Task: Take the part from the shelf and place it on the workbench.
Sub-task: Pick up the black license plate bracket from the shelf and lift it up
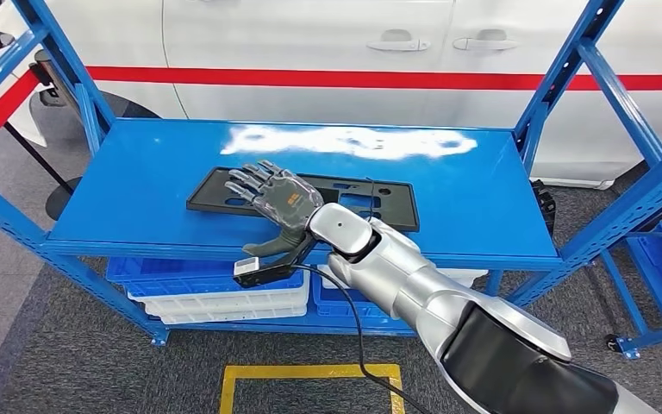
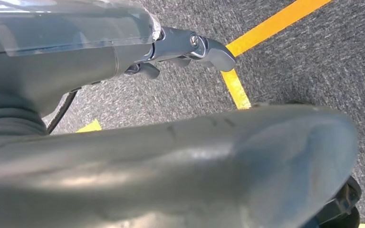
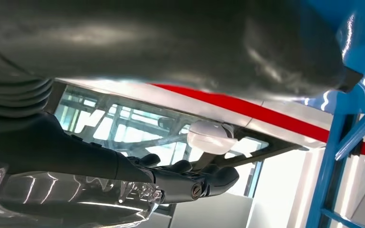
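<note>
White vehicle [image 1: 310, 43] behind; blue and white bins [image 1: 215, 297], perhaps stacked, below.

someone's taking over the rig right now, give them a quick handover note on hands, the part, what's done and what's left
Right hand: fingers spread, lying over the left end of the black part; no grip visible yet.
Left hand: hangs by the body over the floor, holding nothing; fingers partly hidden.
Part: flat on the blue shelf, not lifted.
Done: reach to the part.
Left: grip it, lift it, place it on the workbench.
</note>
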You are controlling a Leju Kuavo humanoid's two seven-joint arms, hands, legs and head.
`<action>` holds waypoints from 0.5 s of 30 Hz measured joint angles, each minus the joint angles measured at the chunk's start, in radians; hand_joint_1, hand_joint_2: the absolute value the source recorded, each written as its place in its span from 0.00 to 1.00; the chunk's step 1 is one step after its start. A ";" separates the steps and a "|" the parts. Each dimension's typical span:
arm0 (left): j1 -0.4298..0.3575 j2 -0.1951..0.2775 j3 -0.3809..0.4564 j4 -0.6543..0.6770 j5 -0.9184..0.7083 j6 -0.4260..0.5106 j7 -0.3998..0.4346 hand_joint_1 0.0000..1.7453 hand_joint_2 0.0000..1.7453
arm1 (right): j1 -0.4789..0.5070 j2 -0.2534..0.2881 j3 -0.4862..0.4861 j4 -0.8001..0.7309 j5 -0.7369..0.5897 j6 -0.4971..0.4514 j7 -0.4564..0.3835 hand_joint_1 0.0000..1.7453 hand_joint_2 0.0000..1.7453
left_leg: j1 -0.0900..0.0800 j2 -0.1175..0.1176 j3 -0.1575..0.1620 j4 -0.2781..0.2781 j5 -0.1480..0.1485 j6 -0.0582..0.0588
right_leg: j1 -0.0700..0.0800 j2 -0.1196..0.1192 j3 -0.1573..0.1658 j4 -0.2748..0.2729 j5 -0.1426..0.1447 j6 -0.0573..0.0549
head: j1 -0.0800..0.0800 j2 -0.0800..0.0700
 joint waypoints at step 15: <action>-0.011 -0.009 -0.020 0.000 -0.012 0.007 0.010 0.00 0.00 | 0.014 0.054 -0.024 0.130 -0.013 -0.115 0.005 0.00 0.00 | 0.000 0.000 0.000 0.001 0.000 0.000 | 0.000 0.000 0.000 0.000 0.000 0.000 | 0.000 0.000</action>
